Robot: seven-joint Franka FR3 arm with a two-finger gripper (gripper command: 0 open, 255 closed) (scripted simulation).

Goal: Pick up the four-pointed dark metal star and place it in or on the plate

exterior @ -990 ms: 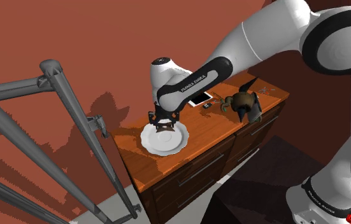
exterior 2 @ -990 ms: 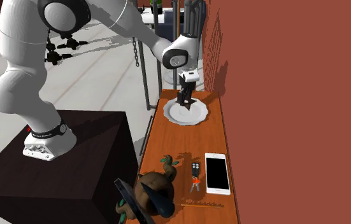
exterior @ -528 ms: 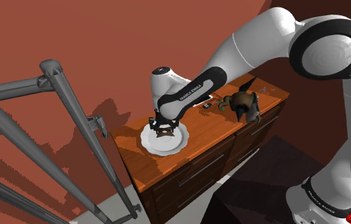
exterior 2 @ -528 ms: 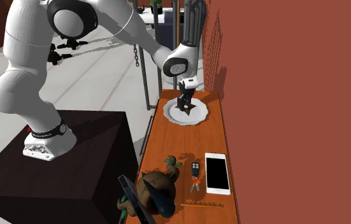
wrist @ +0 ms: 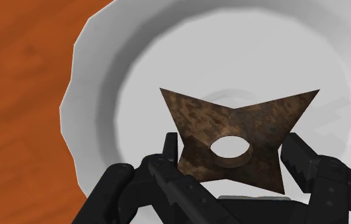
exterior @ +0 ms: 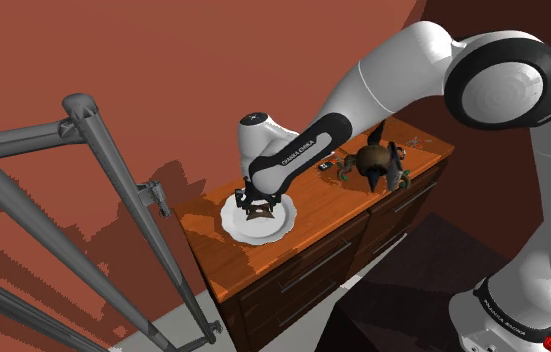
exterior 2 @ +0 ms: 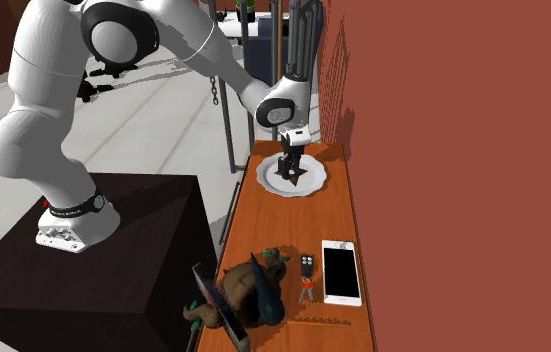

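end effector (exterior 2: 290, 166): you find it low over the plate, pointing straight down; its two black fingers (wrist: 170, 147) clasp the star at its narrow waist, one on each side.
star (wrist: 244, 124): dark, mottled brown, four points, a round hole in its middle. it lies flat between the fingers over the plate's well; you cannot tell whether it touches the plate.
plate (wrist: 94, 108): white, round, with a wavy rim. it sits on the desk near the end at the shoulder view's left.
desk (exterior 2: 298, 225): an orange-brown wooden top over dark drawers (exterior: 313, 270), set against a red-brown wall.
phone (exterior 2: 341, 271): white with a black screen, lying flat, well apart from the plate.
key fob (exterior 2: 306, 266): small and dark, just beside the phone.
brown figure (exterior 2: 248, 295): a rounded, creature-like thing with green parts, at the desk's end far from the plate.
stand (exterior 2: 133, 270): a black box beside the desk, carrying the white arm (exterior: 383, 75).
metal frame (exterior: 93, 140): grey tubes at the shoulder view's left.
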